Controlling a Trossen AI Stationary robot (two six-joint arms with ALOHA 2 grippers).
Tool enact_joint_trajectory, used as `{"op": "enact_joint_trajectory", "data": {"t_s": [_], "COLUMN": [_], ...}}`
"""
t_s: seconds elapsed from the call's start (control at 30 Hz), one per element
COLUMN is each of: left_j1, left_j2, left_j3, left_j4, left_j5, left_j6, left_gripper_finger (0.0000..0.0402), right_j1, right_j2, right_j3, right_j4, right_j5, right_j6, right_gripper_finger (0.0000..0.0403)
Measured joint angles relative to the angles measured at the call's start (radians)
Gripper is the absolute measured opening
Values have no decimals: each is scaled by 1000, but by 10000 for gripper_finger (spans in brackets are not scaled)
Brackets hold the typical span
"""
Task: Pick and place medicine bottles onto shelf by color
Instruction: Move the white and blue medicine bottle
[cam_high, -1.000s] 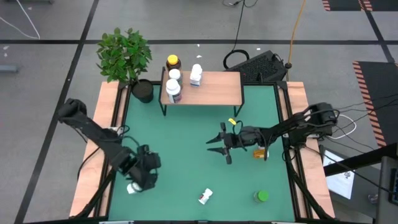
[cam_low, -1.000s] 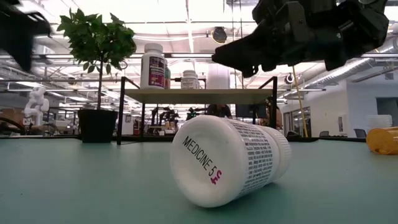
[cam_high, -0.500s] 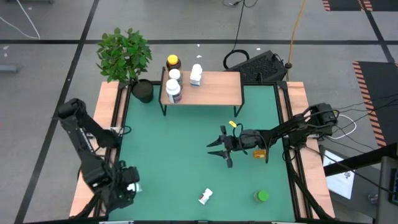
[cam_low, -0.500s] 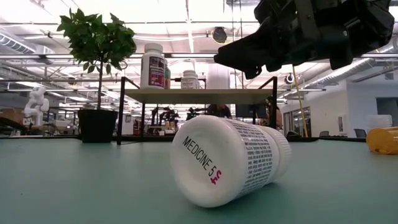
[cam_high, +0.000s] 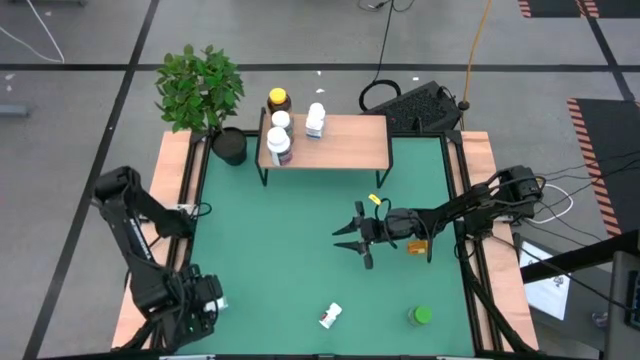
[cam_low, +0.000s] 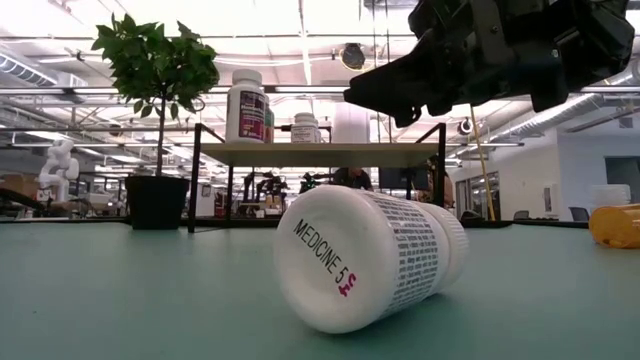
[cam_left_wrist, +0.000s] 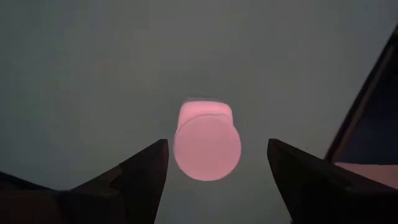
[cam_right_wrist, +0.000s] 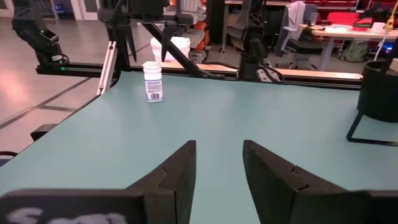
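My left gripper (cam_high: 200, 298) hangs open at the table's near left corner, pointing down. Its fingers stand on either side of an upright white bottle (cam_left_wrist: 206, 144) without touching it; the same bottle (cam_right_wrist: 152, 81) shows in the right wrist view. My right gripper (cam_high: 350, 245) is open and empty above the table's middle right. An orange bottle (cam_high: 415, 245) lies just to its right. A white bottle (cam_high: 330, 316) lies on its side near the near edge, and a green one (cam_high: 421, 316) stands to its right. The shelf (cam_high: 340, 145) carries an amber bottle (cam_high: 278, 100) and three white ones.
A potted plant (cam_high: 205, 95) stands at the table's far left corner beside the shelf. The shelf's right half is bare wood. Open green table top lies between the shelf and the near bottles. Cables and a dark box lie on the floor beyond the far edge.
My left arm has swung from over the table's left part toward the near left corner, and the gripper now points down over the white bottle there. My right gripper has kept almost still.
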Motion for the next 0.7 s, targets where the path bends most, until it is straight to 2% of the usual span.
{"op": "enact_joint_trajectory", "data": {"t_s": [0.37,0.63,0.7], "left_j1": [1,14,25], "left_j2": [57,72,72], "left_j3": [0,0,0], "left_j4": [0,1,0], "left_j5": [8,17,18], "left_j6": [47,72,88], "left_gripper_finger": [267,172,166], "right_j1": [0,0,0], "right_j2": [0,0,0], "right_j3": [0,0,0], "right_j4": [0,0,0], "right_j5": [0,-2,-4], "right_j6": [9,28,37], "right_gripper_finger": [128,128,128]}}
